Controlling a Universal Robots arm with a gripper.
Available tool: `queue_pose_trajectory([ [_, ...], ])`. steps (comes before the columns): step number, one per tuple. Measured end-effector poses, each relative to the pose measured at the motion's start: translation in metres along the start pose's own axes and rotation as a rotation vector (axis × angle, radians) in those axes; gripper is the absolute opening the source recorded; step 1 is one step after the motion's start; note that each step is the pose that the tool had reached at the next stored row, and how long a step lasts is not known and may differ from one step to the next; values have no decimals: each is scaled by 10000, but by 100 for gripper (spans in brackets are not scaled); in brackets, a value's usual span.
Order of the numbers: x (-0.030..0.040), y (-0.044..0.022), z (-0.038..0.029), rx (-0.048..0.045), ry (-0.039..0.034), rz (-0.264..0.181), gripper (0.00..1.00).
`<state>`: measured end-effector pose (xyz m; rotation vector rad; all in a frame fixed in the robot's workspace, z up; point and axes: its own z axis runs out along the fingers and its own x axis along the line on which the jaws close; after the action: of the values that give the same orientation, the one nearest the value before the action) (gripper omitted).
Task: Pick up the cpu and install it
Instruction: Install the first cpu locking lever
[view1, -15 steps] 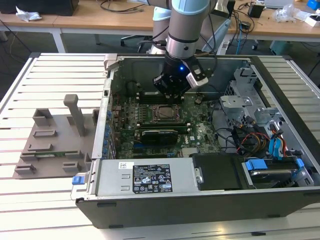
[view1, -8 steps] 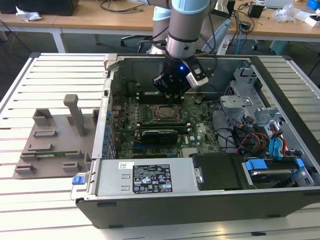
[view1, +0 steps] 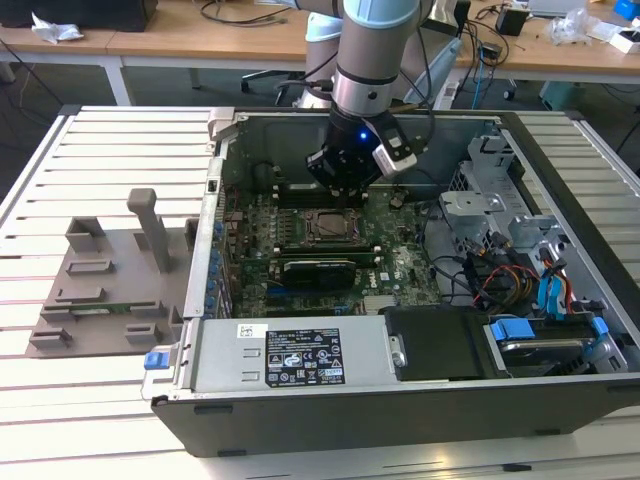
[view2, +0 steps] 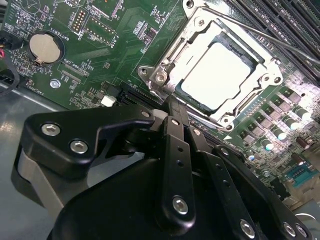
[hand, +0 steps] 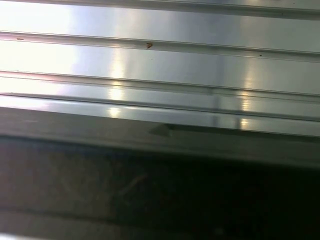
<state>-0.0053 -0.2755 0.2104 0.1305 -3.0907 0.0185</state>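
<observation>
CPU (view2: 222, 75) is already sitting in the socket (view2: 212, 65) on the motherboard (view2: 90, 60): bright silvery plate framed by the metal load frame, flat as far as I can judge, not visibly cocked. In the exterior view my gripper (view1: 345, 178) hangs inside the open computer case (view1: 420, 400), just behind the socket (view1: 327, 226) and just off the board. In the second wrist view the gripper (view2: 172, 112) has its black fingers (view2: 172, 145) drawn together into one narrow stack, tips meeting right at the near corner of the socket frame, with nothing pinched between them, so I'm carrying nothing. Key relation: the CPU lies straight ahead of my fingertips, just past the frame's near edge, close but not touching. The chip is square, so no long axis to line up on; its edges run parallel to the frame's. The thin retention lever wire (view2: 260, 32) crosses over the far side of the socket. The grey plastic tray (view1: 105, 290) with raised blocks sits outside the case, well away from the socket toward the exterior view's left. The first wrist view looks at the ribbed aluminium table (hand: 160, 65) and a dark case edge. Judgement: placement looks done.
</observation>
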Motion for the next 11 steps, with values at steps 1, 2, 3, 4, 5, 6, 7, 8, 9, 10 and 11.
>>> queue_pose_trajectory([
  [1, 0, 0, 0, 0, 0, 0, 11],
  [2, 0, 0, -1, 0, 0, 0, 11],
  [3, 0, 0, -4, 3, 2, 0, 11],
  [4, 1, 0, -13, 3, 1, 0, 11],
  [5, 1, 0, -21, 4, 0, 0, 11],
  [6, 2, -1, -31, 7, 2, 0, 11],
  [7, 2, -1, -45, 9, 1, 1, 11],
  [8, 3, -1, -59, 10, 1, 1, 11],
  [9, 4, -1, -80, 12, 1, 1, 11],
  [10, 5, -1, -99, 14, 1, 1, 11],
  [11, 5, -1, -108, 14, 1, 1, 11],
])
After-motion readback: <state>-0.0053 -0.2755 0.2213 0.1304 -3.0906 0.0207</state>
